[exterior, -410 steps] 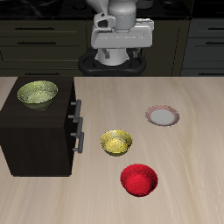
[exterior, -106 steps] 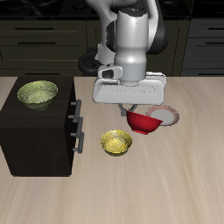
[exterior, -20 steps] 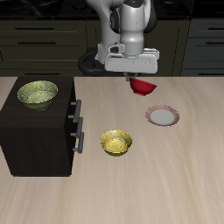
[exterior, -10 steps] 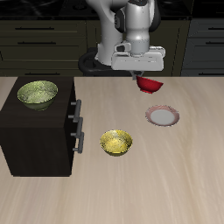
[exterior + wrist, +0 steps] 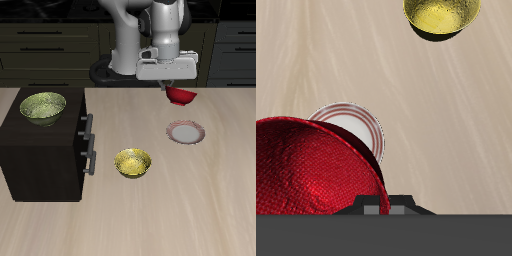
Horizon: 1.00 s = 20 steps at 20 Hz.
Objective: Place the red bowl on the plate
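Note:
My gripper (image 5: pixel 175 88) is shut on the rim of the red bowl (image 5: pixel 181 97) and holds it in the air above the table. The bowl hangs behind and above the plate (image 5: pixel 185 132), which lies flat on the table, whitish with a pinkish-brown rim. In the wrist view the red bowl (image 5: pixel 311 170) fills much of the frame and covers part of the plate (image 5: pixel 354 126) below it. The fingertips show there, one on each side of the bowl's rim.
A yellow patterned bowl (image 5: pixel 133 163) sits on the table nearer the front edge; it also shows in the wrist view (image 5: pixel 442 15). A yellow-green bowl (image 5: pixel 43 106) rests on top of a dark cabinet (image 5: pixel 45 155) with drawer handles.
My gripper has carried the red bowl sideways, from behind the plate's inner side to behind its middle, at about the same height. The other bowls and the plate have not moved.

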Tool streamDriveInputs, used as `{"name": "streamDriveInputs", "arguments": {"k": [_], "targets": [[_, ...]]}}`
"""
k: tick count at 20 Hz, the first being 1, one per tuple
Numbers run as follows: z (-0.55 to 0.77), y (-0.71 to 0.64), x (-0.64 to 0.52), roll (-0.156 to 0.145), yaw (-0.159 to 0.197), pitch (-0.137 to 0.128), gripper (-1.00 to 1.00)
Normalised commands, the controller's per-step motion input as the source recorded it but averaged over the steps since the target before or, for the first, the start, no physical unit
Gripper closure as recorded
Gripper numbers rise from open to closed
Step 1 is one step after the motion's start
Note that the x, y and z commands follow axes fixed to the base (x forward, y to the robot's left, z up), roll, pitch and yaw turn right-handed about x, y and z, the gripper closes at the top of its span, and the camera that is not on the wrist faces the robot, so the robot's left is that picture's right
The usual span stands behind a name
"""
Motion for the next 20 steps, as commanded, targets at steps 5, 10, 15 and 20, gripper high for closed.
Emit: {"name": "streamDriveInputs", "arguments": {"k": [5,10,15,20], "targets": [[-0.08,0.28,0.12,0.010,0.004,0.012,1.00],[0.02,0.24,0.02,-0.002,-0.010,-0.011,1.00],[-0.03,0.24,0.01,0.010,0.001,0.006,1.00],[-0.06,0.19,0.12,-0.018,0.091,-0.041,1.00]]}}
